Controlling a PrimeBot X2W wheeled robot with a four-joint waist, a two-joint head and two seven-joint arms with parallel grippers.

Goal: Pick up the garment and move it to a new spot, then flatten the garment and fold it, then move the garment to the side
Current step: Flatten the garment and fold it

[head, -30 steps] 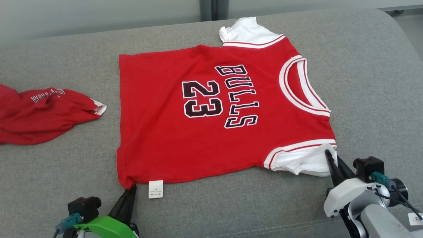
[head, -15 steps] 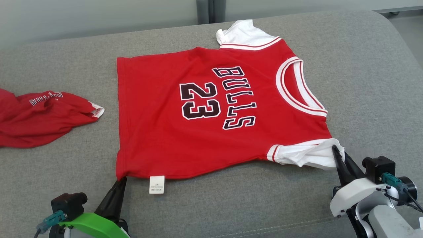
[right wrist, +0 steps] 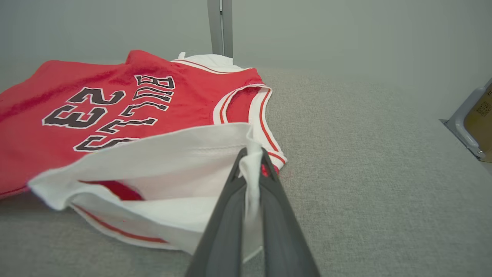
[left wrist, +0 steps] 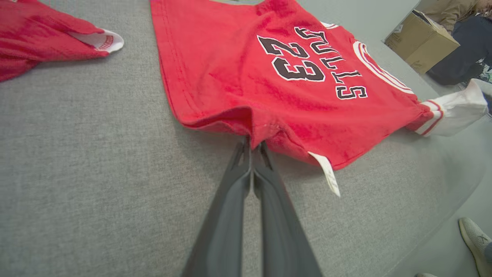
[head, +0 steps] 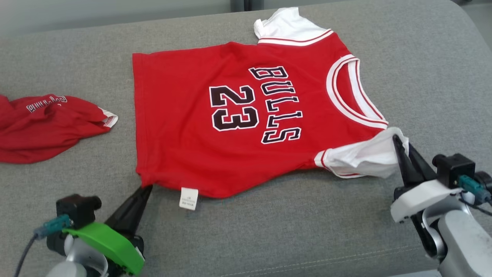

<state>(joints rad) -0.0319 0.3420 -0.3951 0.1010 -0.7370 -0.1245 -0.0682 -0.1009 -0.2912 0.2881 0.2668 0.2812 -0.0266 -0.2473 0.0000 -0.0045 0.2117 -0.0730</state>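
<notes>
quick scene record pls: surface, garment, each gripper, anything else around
surface: grey upholstered cushion
garment: red Bulls 23 jersey, spread print-side up
left gripper: shut on the jersey's near hem corner
right gripper: shut on the jersey's near white sleeve, lifted
tag: white care label at the near hem
other: crumpled red garment, apart, on the robot's left
</notes>
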